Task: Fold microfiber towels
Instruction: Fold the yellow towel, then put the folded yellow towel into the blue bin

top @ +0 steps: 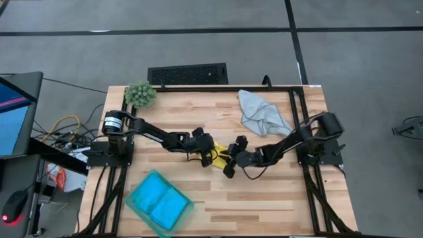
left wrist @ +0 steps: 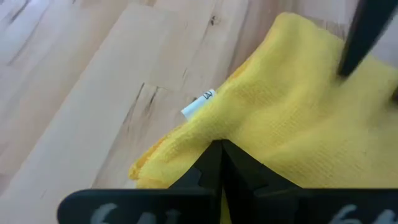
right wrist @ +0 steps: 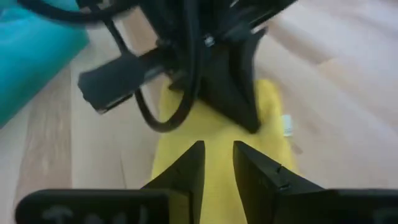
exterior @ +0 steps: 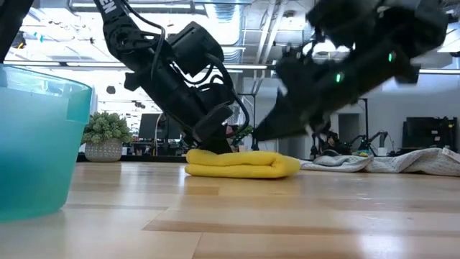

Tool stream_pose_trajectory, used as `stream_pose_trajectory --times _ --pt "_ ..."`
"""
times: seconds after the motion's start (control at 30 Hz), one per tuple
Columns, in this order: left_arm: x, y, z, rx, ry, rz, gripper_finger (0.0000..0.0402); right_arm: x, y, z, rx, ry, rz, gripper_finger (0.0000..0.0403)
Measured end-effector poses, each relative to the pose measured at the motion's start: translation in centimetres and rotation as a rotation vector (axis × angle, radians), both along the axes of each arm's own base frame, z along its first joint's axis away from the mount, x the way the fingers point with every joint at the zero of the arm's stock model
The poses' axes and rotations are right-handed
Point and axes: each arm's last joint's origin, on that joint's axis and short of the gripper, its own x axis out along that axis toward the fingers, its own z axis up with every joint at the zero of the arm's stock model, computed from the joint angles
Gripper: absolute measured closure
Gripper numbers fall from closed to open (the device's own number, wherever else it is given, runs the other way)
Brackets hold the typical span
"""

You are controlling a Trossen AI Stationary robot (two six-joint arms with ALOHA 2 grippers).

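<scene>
- Yellow towel (top: 219,153) folded flat mid-counter (top: 264,192), between the two claws.
- Teal bin (top: 158,203) at the counter's front left, blue towels (top: 160,200) inside.
- Left claw (top: 206,157) clenched, tips pressing on the towel's left end.
- Right claw (top: 229,160) partly parted at the towel's right end; grasp unclear.
- Grey towel (top: 261,114) crumpled at back right.

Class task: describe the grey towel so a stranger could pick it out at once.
Start at the wooden table and go to its far right corner. The grey towel lies there crumpled and unfolded. The yellow towel sits folded mid-table, and the blue ones are in a teal bin.
</scene>
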Motion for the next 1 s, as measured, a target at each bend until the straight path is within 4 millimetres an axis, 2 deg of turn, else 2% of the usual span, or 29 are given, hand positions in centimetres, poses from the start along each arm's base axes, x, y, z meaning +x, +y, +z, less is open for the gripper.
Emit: stream_pose_trajectory --times 0.1,0.27,0.47,0.57,0.67,0.83,1.0 --pt "0.1 0.0 1.1 -0.013 -0.012 0.003 0.0401 -0.8 -0.5 2.0 -0.012 0.022 -0.011 0.0294" --pt "0.3 0.2 5.0 -0.03 -0.118 0.003 0.0401 -2.2 -1.5 4.6 0.083 0.042 -0.057 0.0284" --pt "-0.9 0.4 7.8 -0.014 -0.132 0.031 0.0401 -2.6 -2.4 6.2 0.103 0.025 0.004 0.0218" --pt "-1.1 0.4 7.6 0.004 -0.108 0.049 0.0401 -2.1 -3.2 5.7 0.084 0.037 0.035 0.0179" --pt "-1.0 0.4 6.5 0.005 -0.093 0.042 0.0401 -1.4 -3.8 4.3 0.071 0.065 0.042 0.0153" --pt "-2.1 0.5 4.4 0.004 -0.057 0.088 0.0401 -0.5 -5.0 1.8 0.072 0.111 0.027 0.0144" --pt "-2.8 0.4 3.5 -0.034 -0.034 0.127 0.0401 0.8 -5.8 -0.5 0.104 0.096 0.085 0.0144"
